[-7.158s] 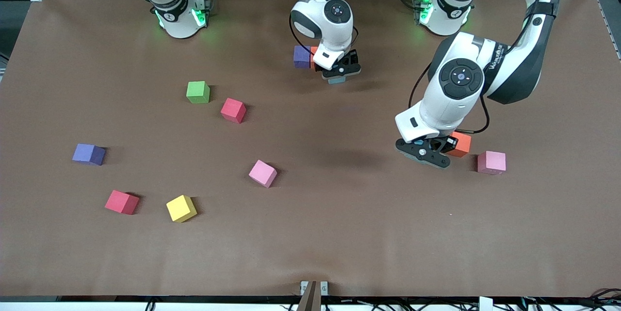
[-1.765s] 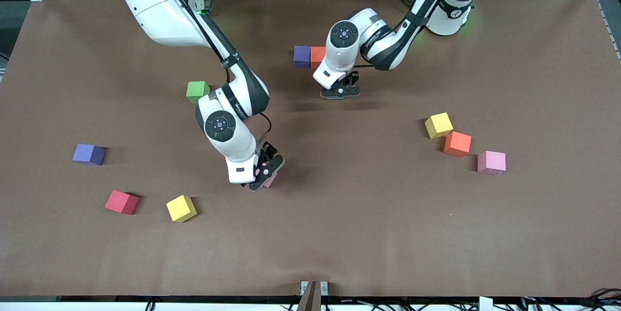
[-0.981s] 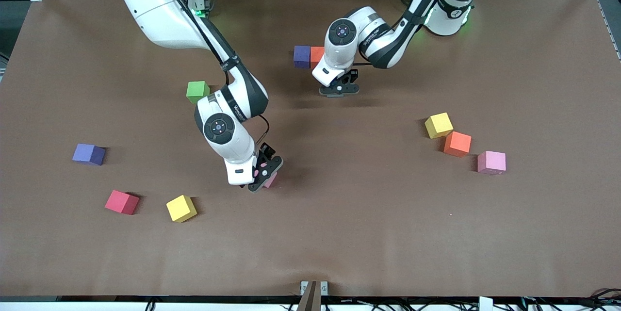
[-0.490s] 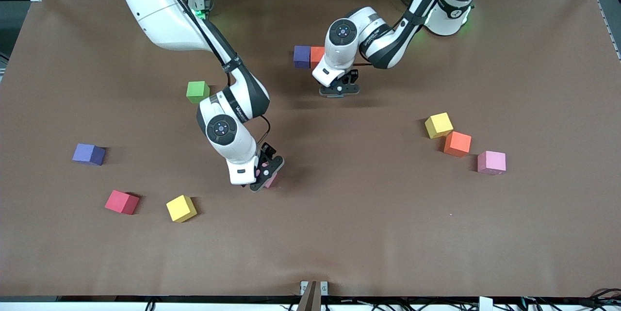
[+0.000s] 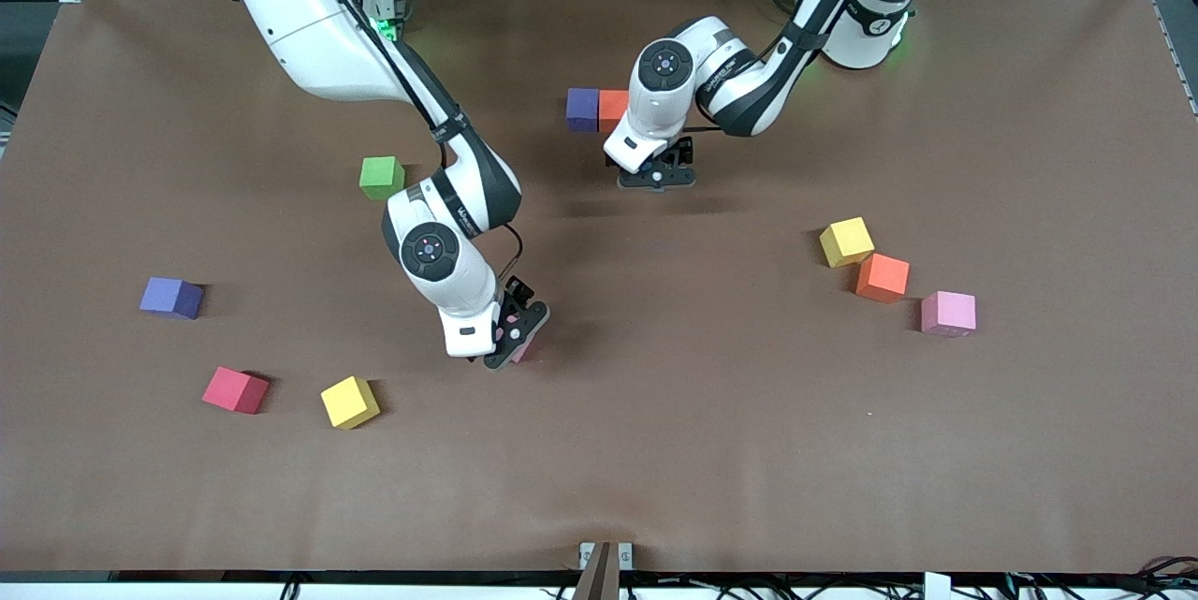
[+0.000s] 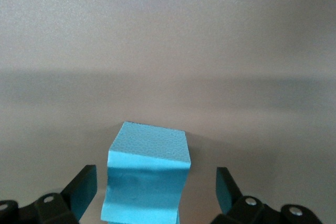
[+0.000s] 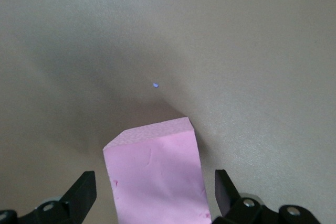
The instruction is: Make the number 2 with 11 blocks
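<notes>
A light blue block (image 6: 147,182) rests on the table between the spread fingers of my open left gripper (image 6: 155,195), with a gap on each side. In the front view that gripper (image 5: 658,174) hangs low beside an orange block (image 5: 613,104) and a purple block (image 5: 582,109), which touch in a row; the light blue block is hidden there. My open right gripper (image 5: 513,338) straddles a pink block (image 5: 526,352) near the table's middle. In the right wrist view the pink block (image 7: 155,177) lies between the fingers of my right gripper (image 7: 155,192), untouched.
Loose blocks toward the right arm's end: green (image 5: 382,177), purple (image 5: 171,297), red (image 5: 235,389), yellow (image 5: 350,402). Toward the left arm's end a yellow block (image 5: 846,241), an orange block (image 5: 882,277) and a pink block (image 5: 948,314) sit close together.
My left gripper has opened and let go of the light blue block, which now rests on the table. The right gripper stayed open and moved across the table to the pink block.
</notes>
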